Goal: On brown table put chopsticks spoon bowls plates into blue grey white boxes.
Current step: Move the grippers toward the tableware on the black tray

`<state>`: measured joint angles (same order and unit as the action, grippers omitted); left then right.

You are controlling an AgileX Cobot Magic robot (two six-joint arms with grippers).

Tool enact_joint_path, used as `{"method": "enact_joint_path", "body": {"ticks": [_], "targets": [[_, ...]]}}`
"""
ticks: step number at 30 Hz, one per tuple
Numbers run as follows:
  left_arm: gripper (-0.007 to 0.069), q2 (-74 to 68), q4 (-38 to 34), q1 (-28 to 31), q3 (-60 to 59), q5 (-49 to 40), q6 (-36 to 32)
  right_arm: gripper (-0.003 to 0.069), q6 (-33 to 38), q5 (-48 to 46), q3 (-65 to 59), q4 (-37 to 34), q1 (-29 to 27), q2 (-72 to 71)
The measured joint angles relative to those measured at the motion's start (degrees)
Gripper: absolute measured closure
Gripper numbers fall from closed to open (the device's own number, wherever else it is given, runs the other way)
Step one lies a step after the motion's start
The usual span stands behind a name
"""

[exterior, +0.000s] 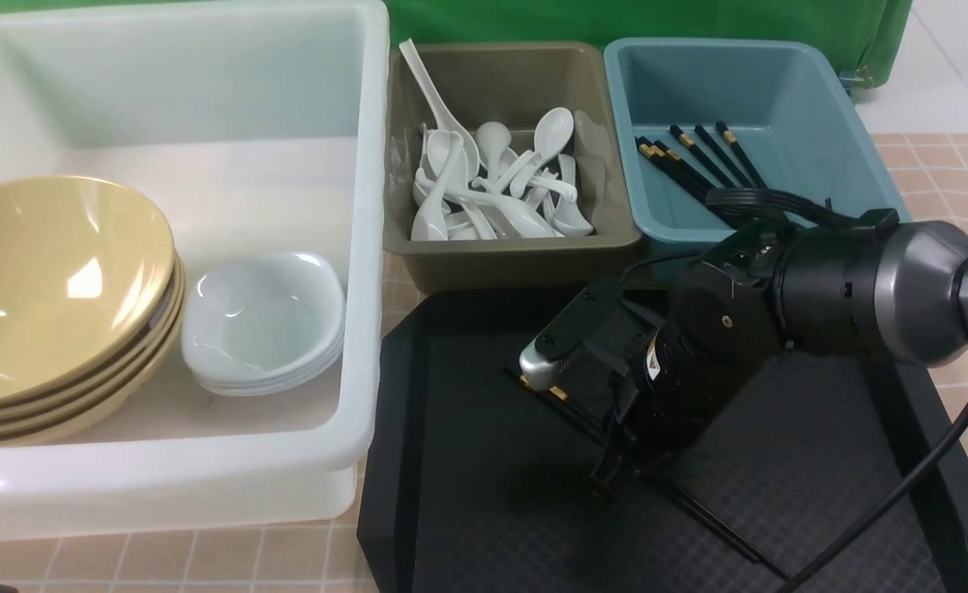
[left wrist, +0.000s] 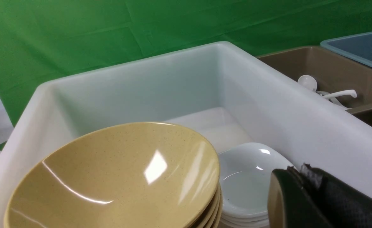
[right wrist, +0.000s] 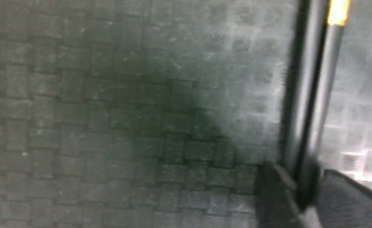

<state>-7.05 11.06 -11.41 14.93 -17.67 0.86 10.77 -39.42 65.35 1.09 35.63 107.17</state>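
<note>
- Picking chopstick pair [exterior: 718, 527] off black tray [exterior: 467, 494] w/ right arm. Step in hand = the grasp, by my reading.
- Right pincer [right wrist: 306, 202] is down at tray surface, one finger either side of the two sticks. Sticks lie side by side, flat on tray. Gold-band ends point toward grey box [exterior: 516, 251]; thin ends run toward tray's near right corner.
- Right wrist view blurred. Fingers sit v. close to sticks, but can't tell whether they press on them or have slack. Not calling it clamped.
- Left pincer [left wrist: 299, 196]: fingers together, nothing between them. Hangs by near side of white box [exterior: 364, 247], idle.
- Already sorted:
  - bowls [exterior: 55, 280] stacked in white box, plates [exterior: 265, 321] stacked just beside them
  - spoons [exterior: 492, 198] heaped in grey box
  - binned chopsticks [exterior: 698, 161] lying in blue box [exterior: 830, 107]
- All three boxes + tray stand on counter [exterior: 945, 181]. No other loose ware seen on tray, though part of it is hidden under the arm.
- Progress est.: near the end; this pair prob. the last item.
- Next move needs:
  - firm squeeze on both sticks at once (thin, round, apt to roll apart or scissor)
  - straight lift keeping them level
  - carry over blue box's near rim
  - lower alongside the others, release low
- Risk: one stick slipping out. Grip looks off-centre toward band end, so long ends may droop.
</note>
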Motion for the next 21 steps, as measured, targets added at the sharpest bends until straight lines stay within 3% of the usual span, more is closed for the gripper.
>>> {"method": "enact_joint_path", "body": {"ticks": [5, 11, 16, 20, 21], "targets": [[0.0623, 0.0, 0.0, 0.0, 0.0, 0.0, 0.05, 0.0212, 0.19, -0.75, 2.06, 1.02, -0.05, 0.52], [0.0623, 0.0, 0.0, 0.0, 0.0, 0.0, 0.05, 0.0186, 0.32, 0.57, 4.38, -0.19, -0.05, 2.35], [0.0623, 0.0, 0.59, 0.0, 0.0, 0.0, 0.05, 0.0272, 0.44, 0.97, 5.94, -3.29, -0.05, 4.3], [0.0623, 0.0, 0.83, 0.0, 0.0, 0.0, 0.05, 0.0509, 1.63, 2.23, 6.43, -4.34, 0.01, 4.72], [0.0623, 0.0, 0.83, 0.0, 0.0, 0.0, 0.05, 0.0515, 1.69, 2.23, 6.43, -4.34, 0.01, 4.72]]}}
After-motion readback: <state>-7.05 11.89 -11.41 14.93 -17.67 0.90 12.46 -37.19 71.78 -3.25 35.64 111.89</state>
